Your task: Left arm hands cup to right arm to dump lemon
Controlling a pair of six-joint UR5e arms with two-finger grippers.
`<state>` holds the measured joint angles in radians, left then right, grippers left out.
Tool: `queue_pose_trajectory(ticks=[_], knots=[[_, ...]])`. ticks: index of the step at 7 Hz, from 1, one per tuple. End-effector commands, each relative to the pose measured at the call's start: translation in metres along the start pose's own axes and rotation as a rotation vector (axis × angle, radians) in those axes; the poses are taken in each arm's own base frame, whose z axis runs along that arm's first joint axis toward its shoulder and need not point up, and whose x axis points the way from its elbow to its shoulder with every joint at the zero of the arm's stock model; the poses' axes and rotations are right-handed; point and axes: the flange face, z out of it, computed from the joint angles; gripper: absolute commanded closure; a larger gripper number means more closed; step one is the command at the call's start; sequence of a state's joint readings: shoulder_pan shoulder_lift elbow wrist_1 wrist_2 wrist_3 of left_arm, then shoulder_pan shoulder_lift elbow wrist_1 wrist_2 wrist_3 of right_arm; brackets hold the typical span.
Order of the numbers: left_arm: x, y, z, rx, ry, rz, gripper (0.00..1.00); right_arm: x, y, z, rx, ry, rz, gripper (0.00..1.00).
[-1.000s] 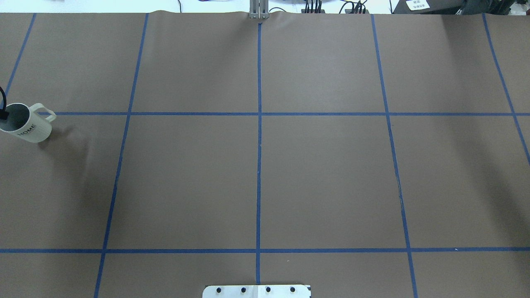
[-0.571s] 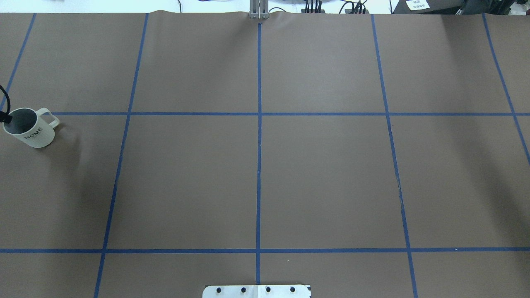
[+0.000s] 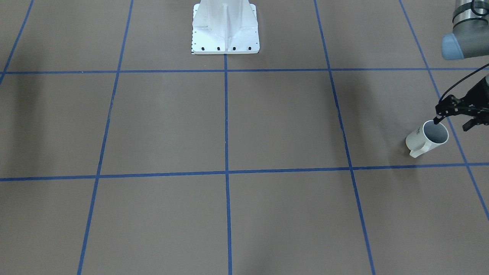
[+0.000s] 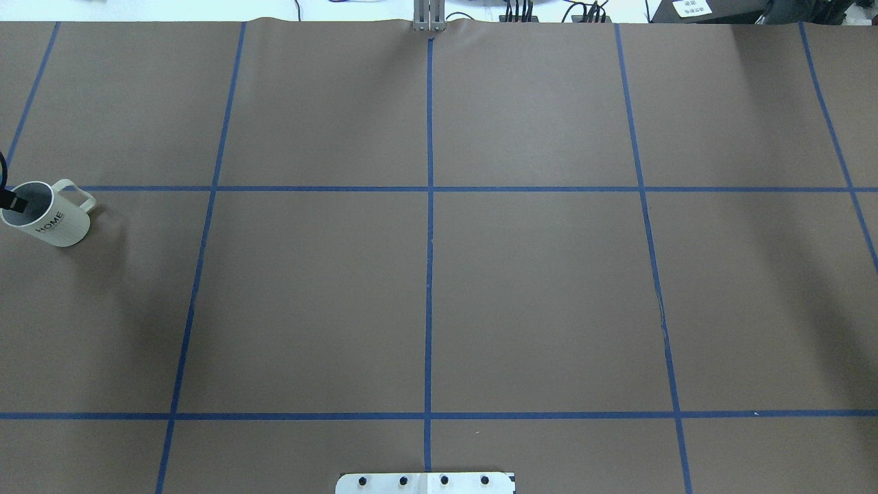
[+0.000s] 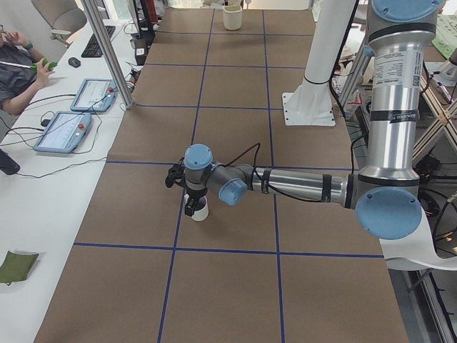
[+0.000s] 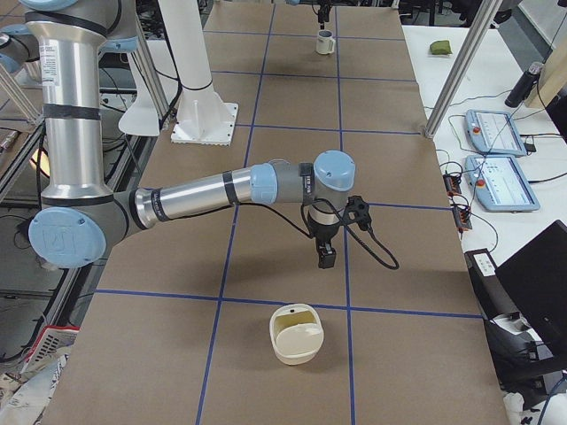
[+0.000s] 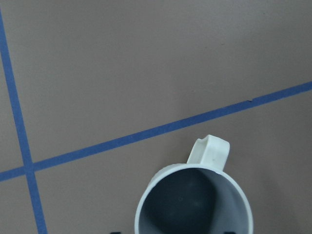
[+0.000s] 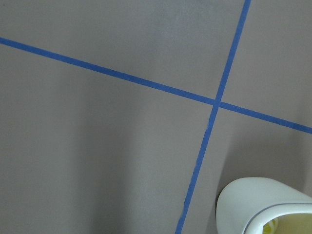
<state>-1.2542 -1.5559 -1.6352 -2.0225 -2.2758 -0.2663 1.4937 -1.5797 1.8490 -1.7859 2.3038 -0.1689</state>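
The cup (image 4: 49, 221), an off-white mug lettered HOME, stands at the table's far left; it also shows in the front-facing view (image 3: 427, 138). Its grey inside (image 7: 195, 209) shows nothing in it. My left gripper (image 3: 452, 123) hangs over the cup, open. One finger (image 4: 14, 200) dips inside the rim and the other is outside the wall. My right gripper (image 6: 326, 258) points down over the table at the other end, beside no cup. I cannot tell whether it is open or shut. No lemon is plainly in view.
A cream container (image 6: 297, 335) lies in front of the right gripper; something yellow (image 8: 271, 225) shows inside it. The white robot base (image 3: 225, 28) stands mid-table. Operators' tablets (image 5: 71, 132) lie on the white side bench.
The cup was tilted and looked raised a second ago. It now stands level, shifted slightly right and towards me. The left finger has stayed at its rim.
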Motion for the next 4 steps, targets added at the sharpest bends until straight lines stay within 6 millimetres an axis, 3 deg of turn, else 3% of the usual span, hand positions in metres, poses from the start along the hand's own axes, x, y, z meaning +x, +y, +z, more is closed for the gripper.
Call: queue_pose_trajectory(ticks=[1,2,3,4], knots=[[-0.065,0.013,-0.061,-0.096,-0.066,-0.001,0.00,0.002,0.001,0.003,-0.007,0.000,0.007,0.00],[-0.096,0.024,-0.083,-0.132,-0.081,0.009,0.00,0.005,0.004,0.006,-0.013,0.002,0.012,0.00],[-0.113,0.041,-0.086,-0.150,-0.078,0.015,0.00,0.008,0.005,0.009,-0.019,0.001,0.016,0.00],[-0.114,0.047,-0.085,-0.149,-0.072,0.014,0.00,0.007,0.004,0.009,-0.019,-0.004,0.016,0.00]])
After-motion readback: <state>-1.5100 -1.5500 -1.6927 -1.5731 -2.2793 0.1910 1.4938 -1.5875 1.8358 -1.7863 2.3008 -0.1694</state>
